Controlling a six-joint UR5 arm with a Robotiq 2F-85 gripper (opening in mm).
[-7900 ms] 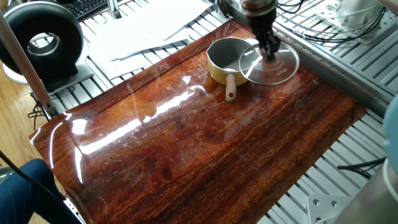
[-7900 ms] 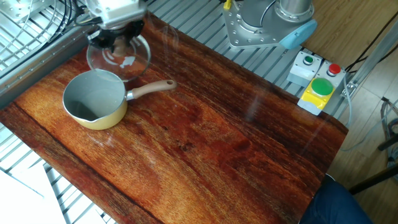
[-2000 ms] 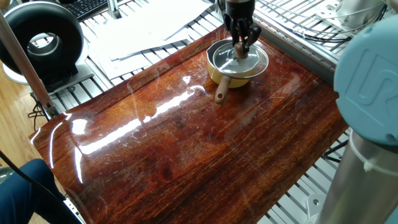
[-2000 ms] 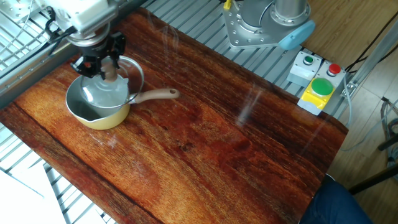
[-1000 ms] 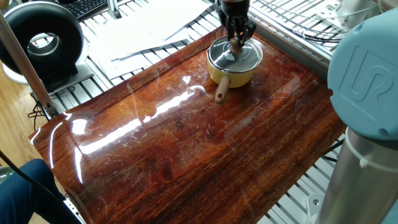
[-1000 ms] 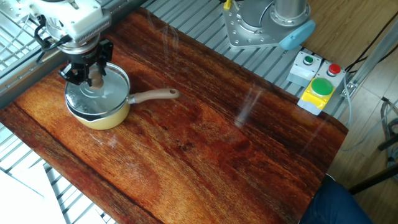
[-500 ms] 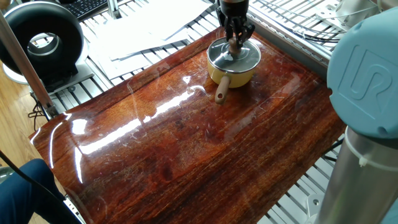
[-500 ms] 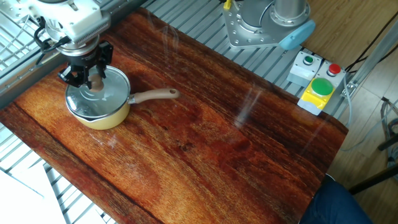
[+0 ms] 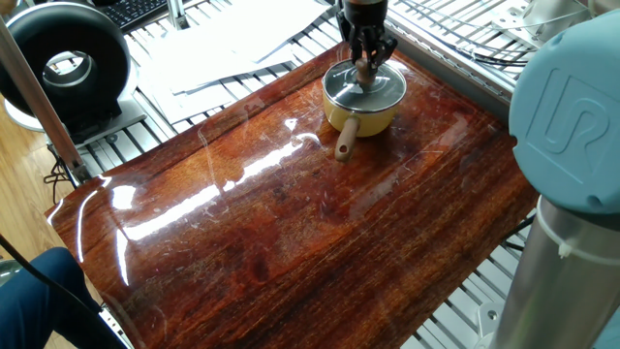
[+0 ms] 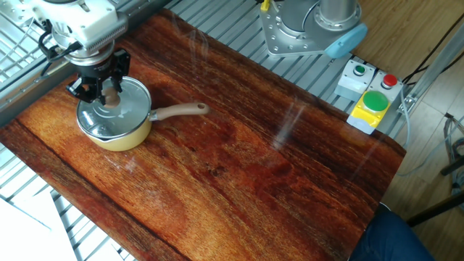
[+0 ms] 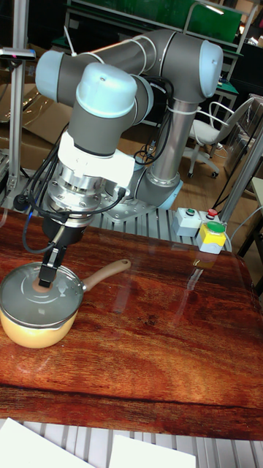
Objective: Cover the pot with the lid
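Observation:
The yellow pot (image 9: 361, 118) (image 10: 120, 135) (image 11: 32, 333) stands at the far corner of the wooden table, its wooden handle (image 10: 181, 111) pointing toward the table's middle. The glass lid (image 9: 385, 87) (image 10: 132, 109) (image 11: 28, 301) lies flat on the pot's rim and covers its opening. Directly above it, my gripper (image 9: 365, 67) (image 10: 109, 93) (image 11: 43, 278) points straight down with its fingers closed on the lid's brown knob.
A box with green and red buttons (image 10: 370, 101) sits by the robot base (image 10: 312, 29). A black round device (image 9: 68, 63) and papers (image 9: 232, 48) lie beyond the table's edge. My arm's blue elbow (image 9: 572, 145) fills the right of one fixed view.
The lid, which earlier was held beside the pot, was carried over it and lowered onto the rim. Over the last second lid and gripper have barely moved.

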